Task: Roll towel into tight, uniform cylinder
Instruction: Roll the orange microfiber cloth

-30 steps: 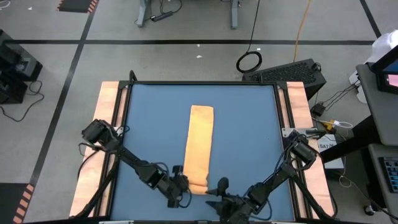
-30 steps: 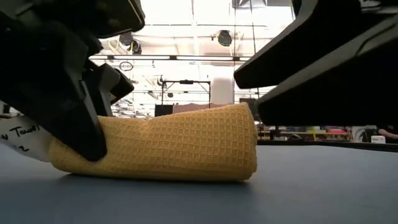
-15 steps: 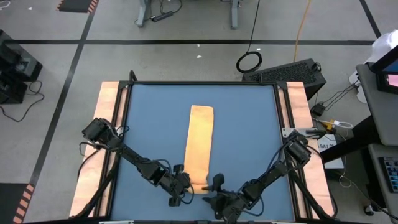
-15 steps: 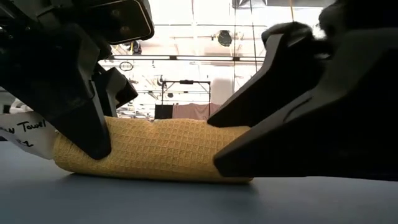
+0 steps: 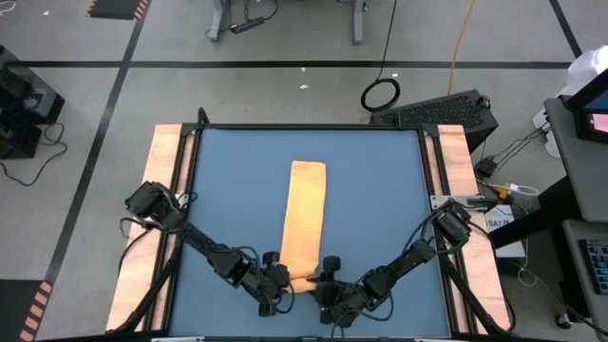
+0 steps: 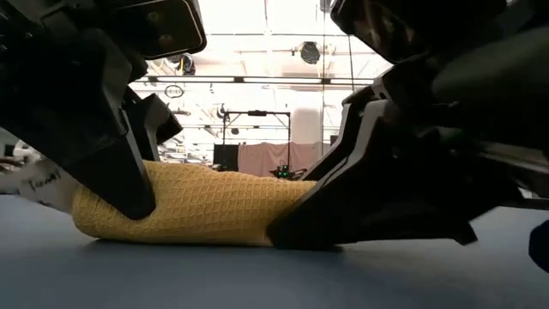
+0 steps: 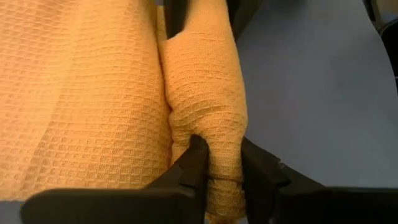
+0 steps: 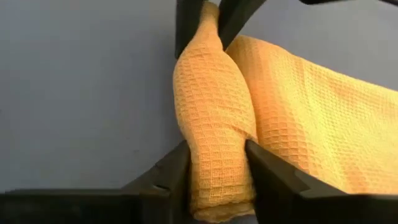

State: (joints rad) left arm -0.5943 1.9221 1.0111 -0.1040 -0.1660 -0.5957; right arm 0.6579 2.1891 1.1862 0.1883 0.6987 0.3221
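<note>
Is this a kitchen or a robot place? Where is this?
It looks like a robot lab or workshop, not a kitchen. A blue work table stands on a grey floor marked with tape lines, cables lie around, and the low view shows a big hall with ceiling lights.

Blue tabletop [image 5: 380, 209] with light wooden strips along its left [image 5: 152, 218] and right [image 5: 460, 190] edges. On the grey floor beyond the far edge: a coiled black cable [image 5: 380, 94], a yellow cord [image 5: 460, 43] and black tape lines [image 5: 285, 65]. A black keyboard [image 5: 446, 111] lies off the far right corner. Low view: ceiling lights and a pale pink cloth [image 6: 262, 159] hanging in the background.
</note>
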